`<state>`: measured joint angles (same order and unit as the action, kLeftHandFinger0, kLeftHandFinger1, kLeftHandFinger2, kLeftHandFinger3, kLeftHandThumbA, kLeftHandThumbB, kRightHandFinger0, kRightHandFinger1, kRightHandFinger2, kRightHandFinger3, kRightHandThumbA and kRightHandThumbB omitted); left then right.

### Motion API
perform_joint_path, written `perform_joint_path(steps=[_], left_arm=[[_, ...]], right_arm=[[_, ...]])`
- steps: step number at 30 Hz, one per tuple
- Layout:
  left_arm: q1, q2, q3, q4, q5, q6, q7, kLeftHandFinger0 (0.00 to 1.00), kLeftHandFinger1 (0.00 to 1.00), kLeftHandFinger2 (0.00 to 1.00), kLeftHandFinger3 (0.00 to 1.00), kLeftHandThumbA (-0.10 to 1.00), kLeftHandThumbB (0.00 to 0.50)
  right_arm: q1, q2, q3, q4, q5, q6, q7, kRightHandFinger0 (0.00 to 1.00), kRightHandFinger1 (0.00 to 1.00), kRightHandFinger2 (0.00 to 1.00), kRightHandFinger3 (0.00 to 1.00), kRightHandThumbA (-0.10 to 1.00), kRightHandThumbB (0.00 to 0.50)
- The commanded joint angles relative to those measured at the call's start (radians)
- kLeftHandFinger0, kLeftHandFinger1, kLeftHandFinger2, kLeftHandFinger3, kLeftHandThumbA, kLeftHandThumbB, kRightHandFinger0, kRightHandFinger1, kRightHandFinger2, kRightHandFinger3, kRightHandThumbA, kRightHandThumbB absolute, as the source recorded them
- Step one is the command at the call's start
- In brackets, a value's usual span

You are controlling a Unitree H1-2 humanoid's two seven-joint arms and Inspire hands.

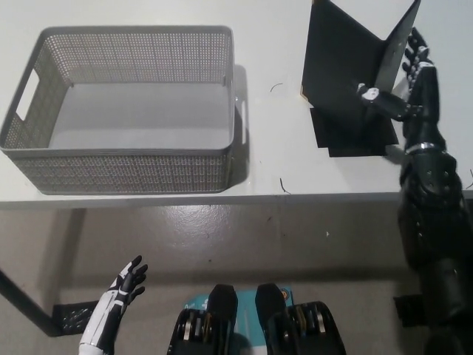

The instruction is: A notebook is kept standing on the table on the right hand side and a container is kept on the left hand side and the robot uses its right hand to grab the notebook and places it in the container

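A black notebook (347,70) stands half open on the white table (266,159) at the upper right, on a patch of black tape (355,132). My black right hand (408,83) is up against the notebook's right cover, fingers spread behind its edge and the thumb reaching in front; it is open, not closed on the cover. A grey mesh container (122,111) sits on the left of the table with nothing inside. My white left hand (122,287) rests low at the lower left, below the table's front edge, fingers apart.
The table's front edge (222,198) runs across the middle of the view, with grey floor below. A gap of bare tabletop separates the container from the notebook. A small black tape patch (70,318) lies on the floor at lower left.
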<state>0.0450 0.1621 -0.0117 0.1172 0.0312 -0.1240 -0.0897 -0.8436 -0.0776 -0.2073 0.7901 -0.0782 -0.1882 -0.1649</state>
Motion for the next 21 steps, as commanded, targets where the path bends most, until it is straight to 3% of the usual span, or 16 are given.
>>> perform_joint_path(steps=[1, 3, 7, 12, 13, 14, 15, 16, 17, 18, 20, 21], left_arm=[[0.002, 0.001, -0.005, -0.028, -0.010, -0.030, -0.013, 1.00, 1.00, 1.00, 1.00, 1.00, 0.135], [0.002, 0.002, -0.005, -0.029, -0.012, -0.031, -0.014, 1.00, 1.00, 1.00, 1.00, 1.00, 0.139], [0.001, 0.005, -0.010, -0.033, -0.001, -0.030, -0.013, 1.00, 1.00, 1.00, 1.00, 1.00, 0.130], [0.008, -0.004, -0.011, -0.031, -0.009, -0.040, -0.011, 1.00, 1.00, 1.00, 1.00, 1.00, 0.149], [0.007, -0.004, -0.011, -0.026, -0.005, -0.046, -0.008, 1.00, 1.00, 1.00, 1.00, 1.00, 0.150], [0.004, -0.002, -0.011, -0.026, -0.005, -0.045, -0.008, 1.00, 1.00, 1.00, 1.00, 1.00, 0.150], [0.003, 0.000, -0.011, -0.023, -0.008, -0.049, -0.011, 1.00, 1.00, 1.00, 1.00, 1.00, 0.151], [0.001, 0.003, -0.010, -0.027, -0.008, -0.044, -0.013, 1.00, 1.00, 1.00, 1.00, 1.00, 0.157], [-0.001, 0.005, -0.010, -0.029, -0.008, -0.039, -0.013, 1.00, 1.00, 1.00, 1.00, 1.00, 0.158], [-0.004, 0.006, -0.010, -0.034, -0.008, -0.032, -0.014, 1.00, 1.00, 1.00, 1.00, 1.00, 0.153], [-0.003, 0.011, -0.011, -0.042, -0.009, -0.022, -0.019, 1.00, 1.00, 1.00, 1.00, 1.00, 0.145], [-0.004, 0.014, -0.011, -0.040, -0.014, -0.028, -0.025, 1.00, 1.00, 1.00, 1.00, 1.00, 0.133]], right_arm=[[-0.117, -0.010, 0.017, 0.110, 0.006, -0.080, -0.051, 1.00, 1.00, 1.00, 1.00, 1.00, 0.487], [-0.169, -0.004, 0.023, 0.215, 0.020, -0.131, -0.045, 1.00, 1.00, 1.00, 1.00, 1.00, 0.484], [-0.262, 0.013, 0.059, 0.371, -0.006, -0.107, -0.085, 1.00, 1.00, 1.00, 1.00, 1.00, 0.500], [-0.319, 0.027, 0.070, 0.506, 0.015, -0.160, -0.107, 1.00, 1.00, 1.00, 1.00, 1.00, 0.494], [-0.333, 0.037, 0.042, 0.526, 0.043, -0.182, -0.151, 1.00, 1.00, 1.00, 1.00, 0.88, 0.468], [-0.339, 0.038, 0.032, 0.534, 0.053, -0.189, -0.162, 1.00, 1.00, 1.00, 1.00, 0.81, 0.479], [-0.351, 0.035, 0.047, 0.545, 0.032, -0.172, -0.206, 0.84, 0.85, 0.93, 1.00, 0.75, 0.467], [-0.358, 0.035, 0.048, 0.548, 0.030, -0.168, -0.231, 0.41, 0.39, 0.44, 0.56, 0.54, 0.380], [-0.371, 0.034, 0.053, 0.551, 0.021, -0.153, -0.281, 0.05, 0.05, 0.16, 0.28, 0.44, 0.355], [-0.381, 0.033, 0.056, 0.553, 0.017, -0.146, -0.311, 0.00, 0.00, 0.05, 0.09, 0.22, 0.285], [-0.386, 0.035, 0.053, 0.549, 0.022, -0.153, -0.325, 0.00, 0.00, 0.04, 0.04, 0.04, 0.224], [-0.386, 0.034, 0.057, 0.539, 0.022, -0.157, -0.327, 0.00, 0.00, 0.10, 0.08, -0.07, 0.183]])
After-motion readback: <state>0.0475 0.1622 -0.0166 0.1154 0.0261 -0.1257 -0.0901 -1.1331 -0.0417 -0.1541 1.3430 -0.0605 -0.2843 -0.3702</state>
